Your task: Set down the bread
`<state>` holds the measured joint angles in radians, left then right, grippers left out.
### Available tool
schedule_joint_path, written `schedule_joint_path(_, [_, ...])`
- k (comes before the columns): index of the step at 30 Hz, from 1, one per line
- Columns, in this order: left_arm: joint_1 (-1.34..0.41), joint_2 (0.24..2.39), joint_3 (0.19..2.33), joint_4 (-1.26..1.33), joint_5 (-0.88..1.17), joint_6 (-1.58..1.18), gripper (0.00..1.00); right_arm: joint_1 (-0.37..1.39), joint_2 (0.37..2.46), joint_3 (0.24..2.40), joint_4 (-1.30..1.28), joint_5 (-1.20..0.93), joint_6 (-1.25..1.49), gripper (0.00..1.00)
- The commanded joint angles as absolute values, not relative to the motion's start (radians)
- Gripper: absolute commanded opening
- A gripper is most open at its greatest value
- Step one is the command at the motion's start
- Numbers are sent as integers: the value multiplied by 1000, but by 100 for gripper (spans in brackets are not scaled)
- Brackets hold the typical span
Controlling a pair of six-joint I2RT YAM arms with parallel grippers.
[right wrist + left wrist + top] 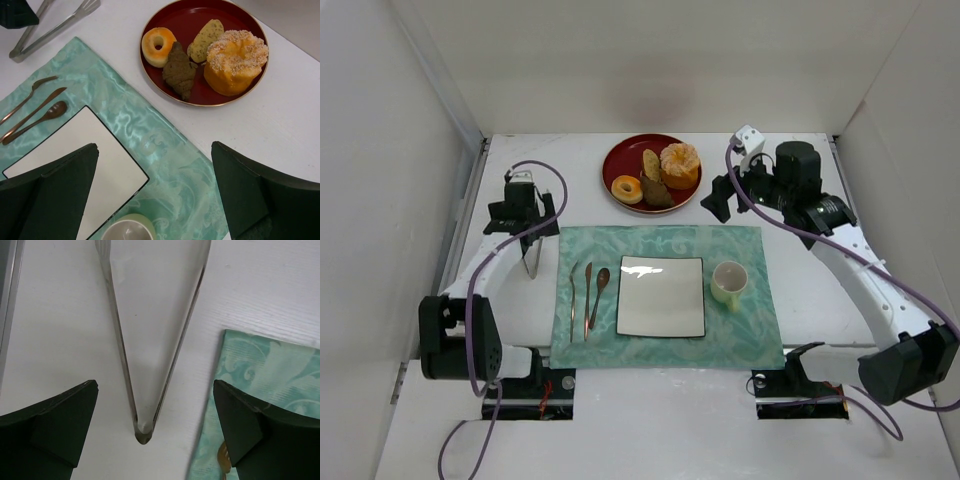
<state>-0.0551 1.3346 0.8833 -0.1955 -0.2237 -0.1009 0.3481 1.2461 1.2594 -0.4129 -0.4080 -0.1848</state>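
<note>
Left gripper [523, 214] [155, 389] sits over the table's left side, jaws spread wide and holding nothing. The fingers [60, 415] straddle the joined end of metal tongs [530, 260] [121, 352] [50, 31] with bare table on both sides of them. The tongs lie flat on the white table [820, 290], just left of the green placemat [740, 335] [272, 367] [150, 142], with their arms opening away from the robot.

On the placemat's left part lie a fork [573, 298] [27, 96], knife [587, 293] [37, 111] and spoon [601, 285] [45, 114], side by side and close together. A white square plate [660, 296] [75, 150] with a dark rim is in the middle of the placemat, nothing on it.

Beyond the placemat's far edge is a red round plate [618, 158] [170, 15]. The bread [627, 189] [158, 46], a small golden ring, lies on this plate's front left part. It touches a dark brown piece [658, 194] [179, 72] on its right. A paler speckled slice [651, 163] [206, 37] lies behind that, and a sugar-topped bun [680, 165] [235, 60] fills the plate's right side.

A pale cup [728, 283] [129, 231] stands upright on the placemat, just right of the white plate.

Right gripper [718, 205] [155, 147] hangs by the placemat's far right corner, right of the red plate. Its jaws are wide apart and it carries nothing, well apart from the bread.
</note>
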Motion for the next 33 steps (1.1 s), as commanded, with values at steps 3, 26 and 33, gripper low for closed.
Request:
schedule_joint_path(3, [-35, 1385, 927, -195, -279, -89, 100, 351, 1206, 1262, -399, -446, -195, 100])
schedule_joint_path(26, [6, 1600, 965, -166, -189, -51, 100, 351, 1197, 1262, -399, -446, -186, 100])
schedule_joint_path(33, [15, 1644, 985, -166, -179, -41, 99, 351, 1197, 1262, -399, -446, -186, 100])
